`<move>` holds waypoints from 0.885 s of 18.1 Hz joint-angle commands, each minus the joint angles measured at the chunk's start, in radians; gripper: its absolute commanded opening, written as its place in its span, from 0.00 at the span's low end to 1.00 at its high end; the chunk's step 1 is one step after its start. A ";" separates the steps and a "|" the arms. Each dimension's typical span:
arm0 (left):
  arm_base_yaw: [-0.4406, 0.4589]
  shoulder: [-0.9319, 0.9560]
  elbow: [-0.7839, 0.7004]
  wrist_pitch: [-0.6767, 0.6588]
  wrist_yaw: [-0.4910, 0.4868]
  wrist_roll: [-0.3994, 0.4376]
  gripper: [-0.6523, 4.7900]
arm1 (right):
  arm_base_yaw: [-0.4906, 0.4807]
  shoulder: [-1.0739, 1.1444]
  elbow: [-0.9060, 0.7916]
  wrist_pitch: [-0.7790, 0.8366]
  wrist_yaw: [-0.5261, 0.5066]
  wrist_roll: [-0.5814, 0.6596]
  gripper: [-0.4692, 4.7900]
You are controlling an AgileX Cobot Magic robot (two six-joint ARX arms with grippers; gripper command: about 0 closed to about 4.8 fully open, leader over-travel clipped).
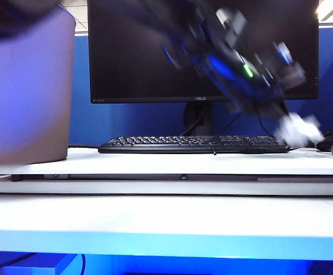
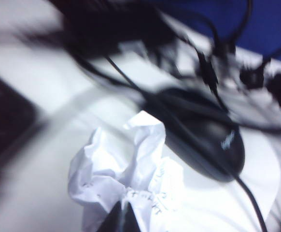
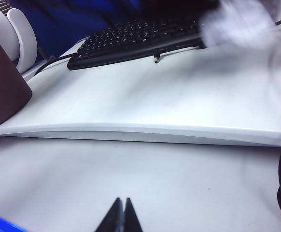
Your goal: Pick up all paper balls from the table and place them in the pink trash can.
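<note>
A white paper ball (image 1: 297, 129) hangs just above the table's raised board (image 1: 166, 166) at the far right, by the end of the keyboard. My left gripper (image 1: 281, 114), blurred by motion, reaches across to it and is shut on it. In the left wrist view the dark fingertips (image 2: 112, 221) pinch the crumpled paper ball (image 2: 126, 169). The pink trash can (image 1: 26, 86) stands at the far left. My right gripper (image 3: 122, 205) is shut and empty, low over the white table (image 3: 131, 179) in front of the board. The held ball shows as a white blur (image 3: 237, 21) in the right wrist view.
A black keyboard (image 1: 195, 143) lies at the back of the board under a dark monitor (image 1: 201, 51). A black mouse (image 2: 203, 140) and several cables (image 2: 198, 63) lie right beside the held ball. The trash can's side (image 3: 0, 87) is near the board's edge.
</note>
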 commanded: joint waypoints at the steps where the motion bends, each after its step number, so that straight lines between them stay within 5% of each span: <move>1: 0.037 -0.115 0.011 -0.062 -0.003 0.042 0.11 | -0.001 -0.002 -0.003 0.040 0.001 -0.003 0.09; 5: 0.097 -0.355 0.011 -0.364 -0.183 0.272 0.11 | -0.001 -0.002 -0.003 0.061 0.006 -0.003 0.09; 7: 0.114 -0.463 0.010 -0.451 -0.340 0.301 0.11 | -0.001 -0.002 -0.003 0.075 0.006 -0.003 0.09; 9: 0.134 -0.594 0.010 -0.597 -0.735 0.301 0.11 | -0.001 -0.002 -0.003 0.097 0.006 -0.003 0.09; 10: 0.142 -0.626 0.010 -0.652 -0.828 0.286 0.11 | -0.001 -0.002 -0.003 0.098 0.006 -0.003 0.09; 13: 0.224 -0.726 0.010 -0.867 -0.880 0.188 0.11 | 0.000 -0.002 -0.003 0.098 0.005 -0.002 0.09; 16: 0.242 -0.768 0.009 -0.878 -0.911 0.178 0.11 | 0.000 -0.002 -0.003 0.098 -0.002 0.021 0.09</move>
